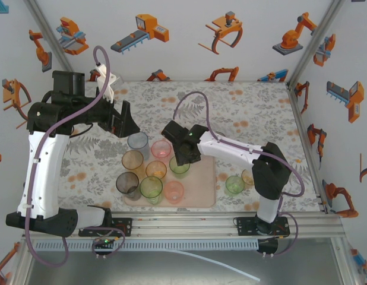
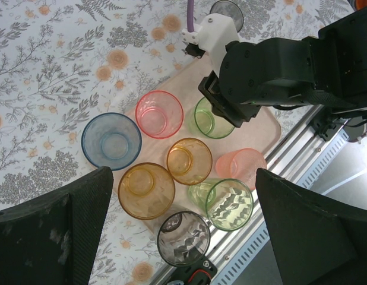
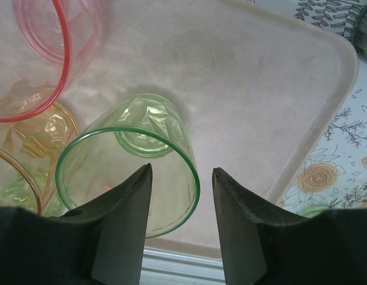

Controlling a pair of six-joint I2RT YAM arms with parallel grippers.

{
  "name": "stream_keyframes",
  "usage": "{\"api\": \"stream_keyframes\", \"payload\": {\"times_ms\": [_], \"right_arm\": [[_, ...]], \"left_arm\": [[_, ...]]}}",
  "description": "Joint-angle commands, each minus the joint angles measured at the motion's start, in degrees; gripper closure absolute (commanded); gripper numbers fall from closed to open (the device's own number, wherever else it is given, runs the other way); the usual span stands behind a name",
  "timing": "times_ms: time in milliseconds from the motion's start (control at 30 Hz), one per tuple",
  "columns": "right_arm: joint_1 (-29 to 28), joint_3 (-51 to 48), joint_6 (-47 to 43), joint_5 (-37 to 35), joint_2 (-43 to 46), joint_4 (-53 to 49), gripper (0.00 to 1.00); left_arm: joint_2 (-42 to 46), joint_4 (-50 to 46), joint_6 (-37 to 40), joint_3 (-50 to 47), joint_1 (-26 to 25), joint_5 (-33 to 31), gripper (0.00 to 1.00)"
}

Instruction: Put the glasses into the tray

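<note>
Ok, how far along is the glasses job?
Several glasses stand on the tray. The right claw hangs open astride the rim of a green glass there. To go: the stray green glass and orange glass right of the tray, plus the dark grey glass beside it.

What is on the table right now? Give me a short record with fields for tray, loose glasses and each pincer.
tray: pale pink, several tinted glasses standing on it
outside tray: green tumbler, orange tumbler, dark grey tumbler, beside its right edge
right pincer: open, straddling rim of green glass on tray
left pincer: wide open, empty
</note>
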State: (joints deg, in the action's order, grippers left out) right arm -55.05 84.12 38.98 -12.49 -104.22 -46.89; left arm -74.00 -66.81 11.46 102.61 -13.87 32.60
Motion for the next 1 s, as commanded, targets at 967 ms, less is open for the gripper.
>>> {"api": "stream_keyframes", "payload": {"times_ms": [967], "right_arm": [[2.4,3.1,3.2,-1.8,14.9,-1.1,0.55]], "left_arm": [[5.2,0.6,3.8,-8.2,-0.5,-2.8,0.07]]}}
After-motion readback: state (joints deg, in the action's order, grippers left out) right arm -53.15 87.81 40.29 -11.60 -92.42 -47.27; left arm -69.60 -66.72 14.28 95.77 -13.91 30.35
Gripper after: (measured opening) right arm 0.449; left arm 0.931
